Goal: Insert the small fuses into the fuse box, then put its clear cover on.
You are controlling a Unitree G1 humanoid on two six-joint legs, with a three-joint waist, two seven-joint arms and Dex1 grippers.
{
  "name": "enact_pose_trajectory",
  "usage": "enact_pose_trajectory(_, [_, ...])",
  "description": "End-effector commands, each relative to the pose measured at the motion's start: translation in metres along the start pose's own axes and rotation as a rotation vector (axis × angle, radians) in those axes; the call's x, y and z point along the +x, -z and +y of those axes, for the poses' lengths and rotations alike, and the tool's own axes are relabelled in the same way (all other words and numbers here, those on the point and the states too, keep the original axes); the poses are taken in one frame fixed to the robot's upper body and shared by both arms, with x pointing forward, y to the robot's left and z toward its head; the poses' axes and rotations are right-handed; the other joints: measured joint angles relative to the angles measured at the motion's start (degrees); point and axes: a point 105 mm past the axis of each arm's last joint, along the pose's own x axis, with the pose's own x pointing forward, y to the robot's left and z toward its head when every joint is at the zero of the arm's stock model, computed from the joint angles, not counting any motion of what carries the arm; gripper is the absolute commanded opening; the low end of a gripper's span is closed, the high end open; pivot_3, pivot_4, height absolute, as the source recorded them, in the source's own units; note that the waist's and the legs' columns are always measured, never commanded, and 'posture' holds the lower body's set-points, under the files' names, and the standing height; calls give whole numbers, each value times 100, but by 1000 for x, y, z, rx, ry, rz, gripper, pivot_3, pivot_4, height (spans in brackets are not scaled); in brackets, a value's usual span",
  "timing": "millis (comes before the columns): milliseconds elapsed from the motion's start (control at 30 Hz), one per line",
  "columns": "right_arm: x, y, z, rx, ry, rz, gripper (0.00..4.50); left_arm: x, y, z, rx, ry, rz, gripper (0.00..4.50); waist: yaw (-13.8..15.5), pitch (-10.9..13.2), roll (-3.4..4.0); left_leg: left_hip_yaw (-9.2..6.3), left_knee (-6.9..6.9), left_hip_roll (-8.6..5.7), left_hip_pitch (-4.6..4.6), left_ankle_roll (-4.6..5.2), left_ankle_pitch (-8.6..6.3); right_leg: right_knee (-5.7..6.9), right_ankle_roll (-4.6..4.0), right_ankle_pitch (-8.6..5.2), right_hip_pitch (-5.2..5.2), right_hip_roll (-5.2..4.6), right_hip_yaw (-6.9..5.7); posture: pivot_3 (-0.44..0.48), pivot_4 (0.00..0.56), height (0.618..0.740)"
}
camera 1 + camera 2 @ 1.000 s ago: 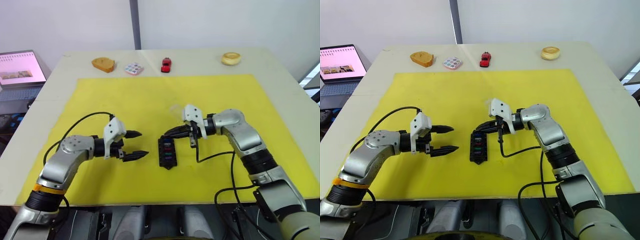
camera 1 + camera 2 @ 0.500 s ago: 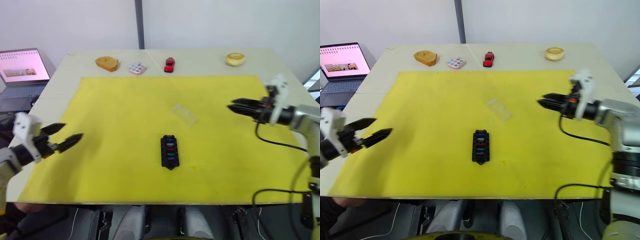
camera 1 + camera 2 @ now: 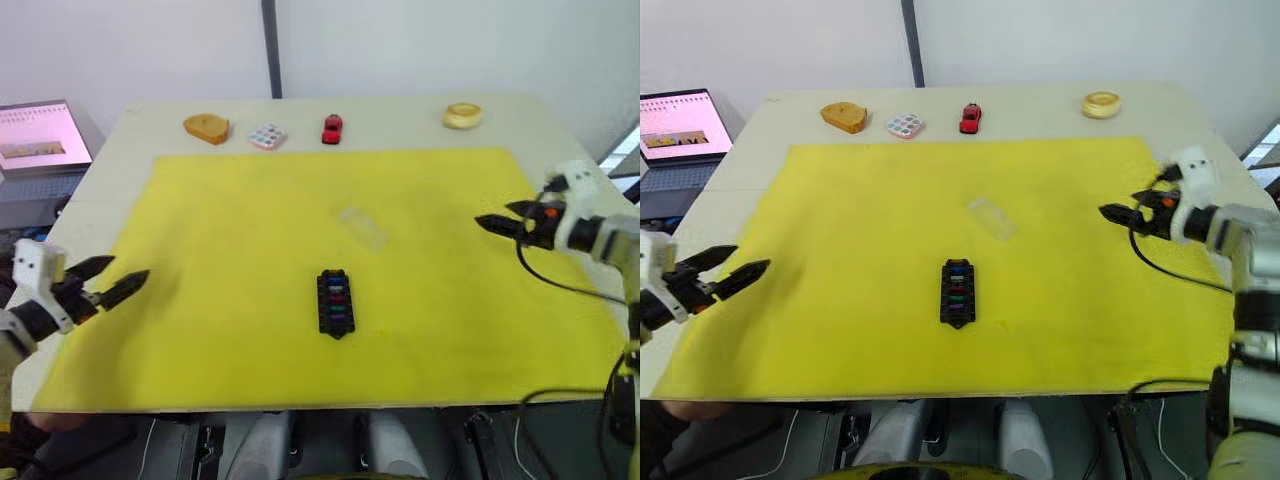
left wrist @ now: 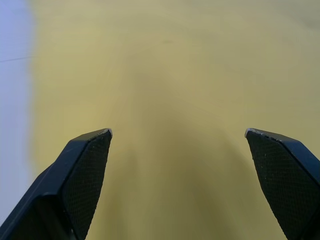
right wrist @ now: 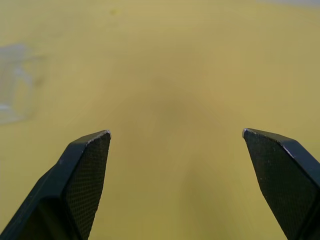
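Observation:
The black fuse box (image 3: 335,302) lies in the middle of the yellow mat (image 3: 220,220), with several small fuses (image 3: 338,298) showing as coloured spots in its slots. Farther back and slightly right lies the clear cover (image 3: 362,228), flat on the mat; it also appears in the right wrist view as the clear cover (image 5: 15,82). My left gripper (image 3: 128,270) hovers open at the mat's left edge, far from the box. At the mat's right edge my right gripper (image 3: 495,215) is open and empty, pointing toward the centre. In both wrist views the fingers (image 4: 85,170) (image 5: 85,170) stand wide apart over bare mat.
Along the table's far edge sit an orange-brown lump (image 3: 206,127), a white tile with coloured dots (image 3: 267,136), a red toy car (image 3: 332,128) and a pale yellow ring (image 3: 462,116). A laptop (image 3: 40,135) stands off the table's left side.
Both arms have swung outward from the fuse box, the left to the mat's left edge and the right to its right edge. The right gripper has gone from shut to open.

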Motion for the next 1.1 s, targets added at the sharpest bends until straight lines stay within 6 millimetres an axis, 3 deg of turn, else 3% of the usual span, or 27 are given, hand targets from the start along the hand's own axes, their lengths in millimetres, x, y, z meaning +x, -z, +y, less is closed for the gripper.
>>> enact_pose_trajectory(33, [12, -46, 36, -138, -79, 28, 4448, 11, -18, -46, 14, 85, -39, 4500, -35, 0, 0, 2, -7, 1, -5, 1, 0, -1, 0, 0, -11, 0, 0, 0, 150, 740])
enact_pose_trajectory(100, [25, -55, 59, -239, -133, 104, 4448, 17, -24, -68, 11, 85, -75, 4500, -43, 1, 2, 5, -16, 1, -7, 0, 0, -1, 0, 0, -22, 0, 0, 0, 150, 740])
enact_pose_trajectory(233, [53, -64, 93, -282, -199, 259, 4448, 36, -29, -104, 26, 59, -121, 4500, -3, 0, -1, 4, -8, 4, -7, -2, 2, 5, 0, 0, -19, 5, -3, 0, 150, 740])
enact_pose_trajectory(300, [69, -64, 112, -325, -263, 329, 4448, 52, -37, -132, 12, 104, -131, 4500, 49, 0, -3, 3, 3, 2, -7, -2, 2, 6, 0, 1, -13, 5, -4, 0, 150, 740])
enact_pose_trajectory(400, [84, -64, 122, -381, -293, 386, 4448, 65, -43, -152, 16, 134, -109, 4500, 127, 0, -6, -4, 20, -4, -8, -1, 1, 8, 2, 3, -14, 6, -6, 0, 150, 740])
enact_pose_trajectory(667, [118, -47, 124, -454, -273, 492, 4448, 75, -56, -162, 130, 188, -41, 4500, 111, 0, -6, -3, 28, -7, -8, -24, 15, 16, 3, 3, -21, 13, -6, 0, 150, 740])
enact_pose_trajectory(1100, [146, -25, 140, -408, -247, 547, 4448, 75, -38, -175, 107, 280, -18, 4500, -22, 0, -5, -3, 0, -4, -7, -51, 31, 22, 1, 2, -24, 17, -4, 0, 150, 740])
